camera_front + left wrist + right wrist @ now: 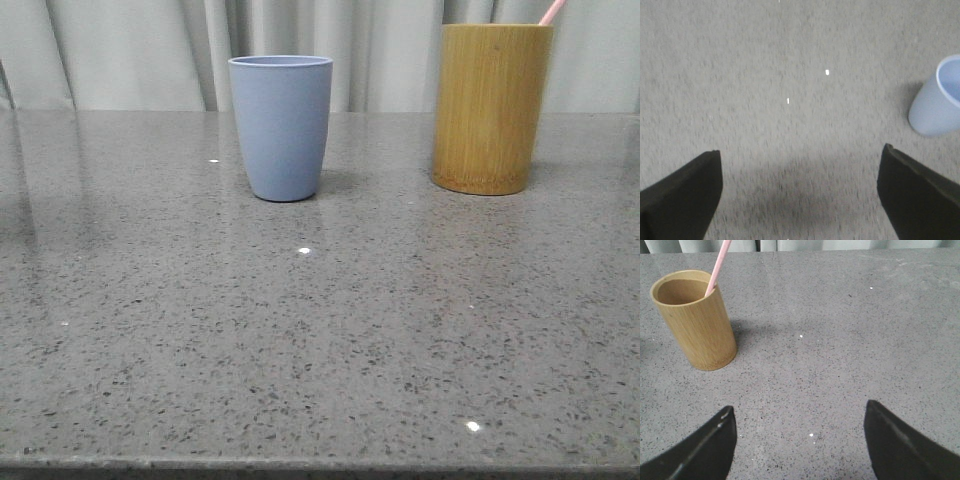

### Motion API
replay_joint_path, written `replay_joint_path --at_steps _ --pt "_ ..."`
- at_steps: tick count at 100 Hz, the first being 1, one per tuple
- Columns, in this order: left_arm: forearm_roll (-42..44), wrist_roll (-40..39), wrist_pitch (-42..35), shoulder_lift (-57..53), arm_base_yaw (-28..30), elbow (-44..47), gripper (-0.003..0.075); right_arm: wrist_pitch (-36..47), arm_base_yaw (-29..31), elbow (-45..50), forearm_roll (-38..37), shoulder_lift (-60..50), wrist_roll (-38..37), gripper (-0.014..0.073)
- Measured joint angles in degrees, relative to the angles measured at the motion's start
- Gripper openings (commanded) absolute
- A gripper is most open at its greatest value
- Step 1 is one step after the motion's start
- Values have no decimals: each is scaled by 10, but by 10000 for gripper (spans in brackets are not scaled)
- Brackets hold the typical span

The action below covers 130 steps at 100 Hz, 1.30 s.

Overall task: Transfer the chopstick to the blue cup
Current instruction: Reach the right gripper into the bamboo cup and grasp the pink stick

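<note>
While chopstick [718, 266] was seen leaning inside bamboo cylinder [491, 107], blue cup [281, 126] was stood upright left of that cylinder, well apart. Left gripper [800, 192] was held wide open, empty, near blue cup. Right gripper [799, 440] was spread wide, empty, near cylinder.

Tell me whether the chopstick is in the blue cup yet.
Not yet. The chopstick leans inside the bamboo cup; the blue cup stands apart.
</note>
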<state>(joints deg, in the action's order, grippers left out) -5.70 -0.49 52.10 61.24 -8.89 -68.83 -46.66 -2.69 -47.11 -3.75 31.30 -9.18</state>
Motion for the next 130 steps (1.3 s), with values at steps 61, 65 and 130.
replay_joint_path --at_steps 61,65,130 --pt "-3 -1 -55 -182 0 183 608 293 0 68 68 51 0 538" --pt "-3 -1 -56 -182 0 183 608 323 0 77 68 67 0 538" --pt "-3 -1 -56 -182 0 184 608 637 -69 89 72 324 0 538"
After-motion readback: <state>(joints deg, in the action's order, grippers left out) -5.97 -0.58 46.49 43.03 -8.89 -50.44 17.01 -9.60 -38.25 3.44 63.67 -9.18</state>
